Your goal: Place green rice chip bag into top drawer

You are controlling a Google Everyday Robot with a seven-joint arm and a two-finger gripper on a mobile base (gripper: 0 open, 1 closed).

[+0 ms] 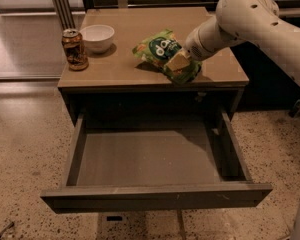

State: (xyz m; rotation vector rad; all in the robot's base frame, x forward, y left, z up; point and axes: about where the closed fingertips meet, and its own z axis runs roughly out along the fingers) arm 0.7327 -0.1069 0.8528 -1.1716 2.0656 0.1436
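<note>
The green rice chip bag point(157, 49) lies on the tabletop point(140, 29), right of the middle and near its front edge. It is light green with a dark green round logo. My gripper point(177, 63) reaches in from the right on a white arm point(240, 19) and is shut on the bag's right end, with a tan finger across it. The bag still looks to be touching the table. The top drawer point(150, 196) is pulled wide open below the tabletop, and its smooth grey-brown bottom point(145, 156) holds nothing.
A brown soda can point(74, 49) and a white bowl point(97, 37) stand at the table's left side. Speckled floor surrounds the table. Metal posts point(62, 4) rise behind the left corner, and dark furniture sits at the right.
</note>
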